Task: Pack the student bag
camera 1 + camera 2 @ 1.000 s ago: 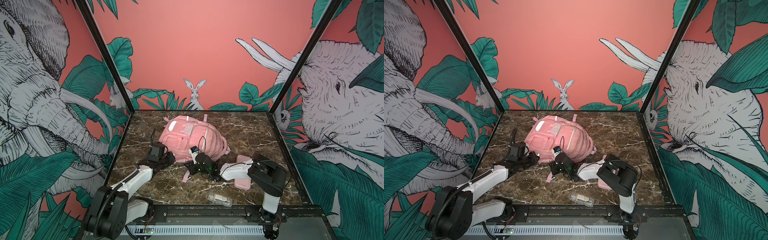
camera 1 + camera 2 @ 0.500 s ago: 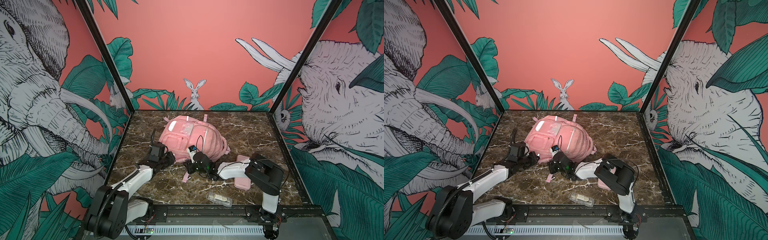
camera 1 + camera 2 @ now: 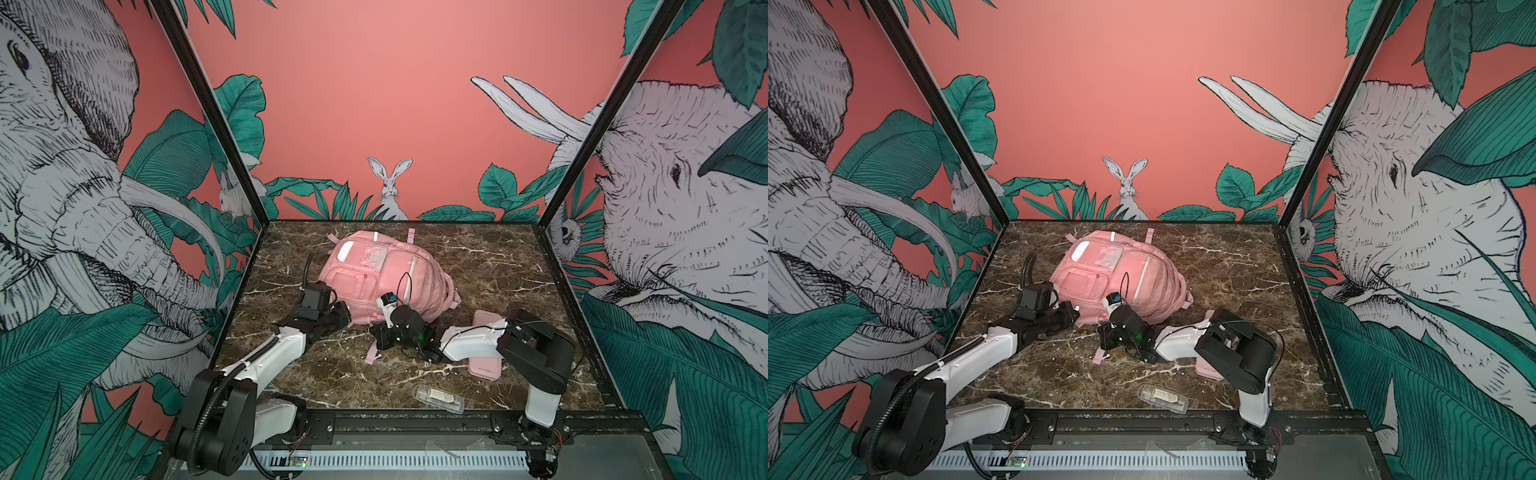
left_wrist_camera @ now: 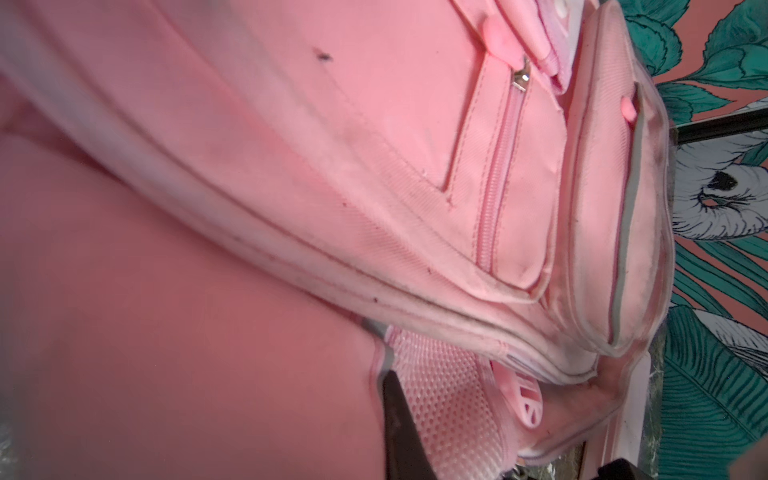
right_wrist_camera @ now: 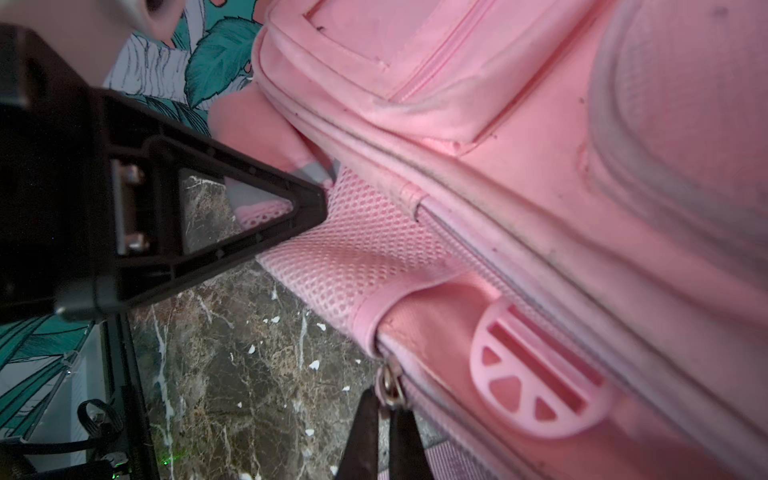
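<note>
Tops overhead-front; wrist cams close, share student bag.

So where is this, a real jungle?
Probably a robot test booth, not a jungle: a left arm and right arm sit on a rail by a marbled table, and the elephant and rabbit are printed on walls.

One student bag, one pencil case, one clear box.

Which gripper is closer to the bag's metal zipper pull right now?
Right. The right gripper is shut on the zipper pull; the left gripper is apart from it, its tip at the mesh of the bag, further along the same edge.
</note>
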